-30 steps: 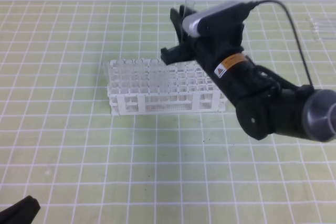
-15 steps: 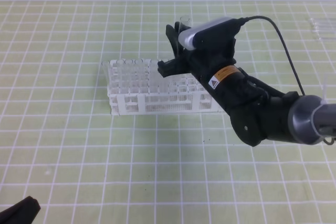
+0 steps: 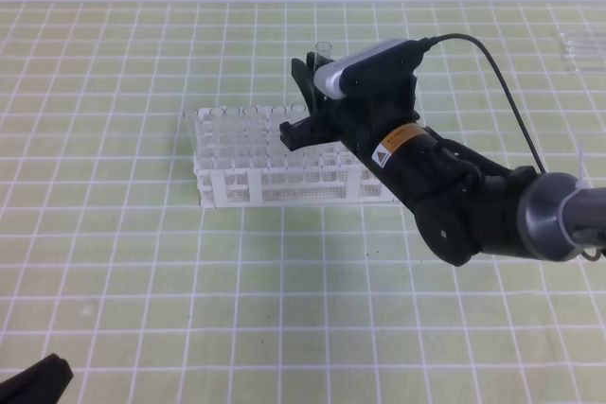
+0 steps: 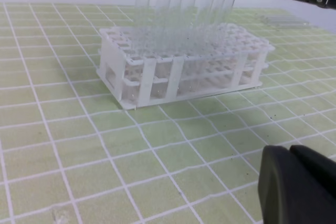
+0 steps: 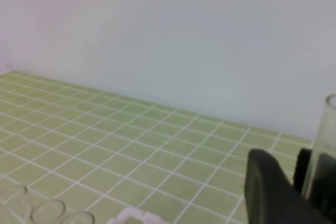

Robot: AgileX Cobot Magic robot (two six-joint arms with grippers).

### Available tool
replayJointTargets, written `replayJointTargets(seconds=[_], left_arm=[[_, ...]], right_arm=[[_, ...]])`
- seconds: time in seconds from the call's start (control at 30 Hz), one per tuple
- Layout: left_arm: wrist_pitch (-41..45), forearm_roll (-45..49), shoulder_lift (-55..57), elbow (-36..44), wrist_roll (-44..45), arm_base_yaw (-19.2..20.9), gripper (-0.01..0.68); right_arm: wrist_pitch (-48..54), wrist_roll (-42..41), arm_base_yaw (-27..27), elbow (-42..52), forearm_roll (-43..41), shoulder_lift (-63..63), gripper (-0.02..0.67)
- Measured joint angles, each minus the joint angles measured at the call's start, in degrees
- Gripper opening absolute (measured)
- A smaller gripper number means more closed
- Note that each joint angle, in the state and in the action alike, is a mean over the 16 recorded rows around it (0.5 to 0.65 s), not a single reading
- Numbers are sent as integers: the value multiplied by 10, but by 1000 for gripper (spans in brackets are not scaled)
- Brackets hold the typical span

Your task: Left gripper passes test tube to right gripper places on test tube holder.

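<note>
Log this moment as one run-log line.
phase: placing | right gripper: shut on test tube, upright above test tube holder | left gripper: idle at near-left table edge, jaws unclear | handover: done

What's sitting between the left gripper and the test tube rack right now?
Nothing: in the left wrist view, only bare green gridded mat separates the left gripper from the test tube holder.

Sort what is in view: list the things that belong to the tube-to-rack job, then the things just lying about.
Part of the job:
- right gripper, holding the test tube upright over the rack
- test tube holder, white rack
- left gripper, low at the near edge, away from the rack

Just lying about:
- tubes already in the rack
- spare clear tubes at the far right of the green grid mat
</note>
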Motion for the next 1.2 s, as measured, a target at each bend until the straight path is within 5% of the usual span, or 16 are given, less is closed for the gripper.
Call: replayJointTargets(seconds=[1.2], left_arm=[[5,0,1,-6,0,0,0]], right_arm=[[7,10,0,0,-4,16,8]])
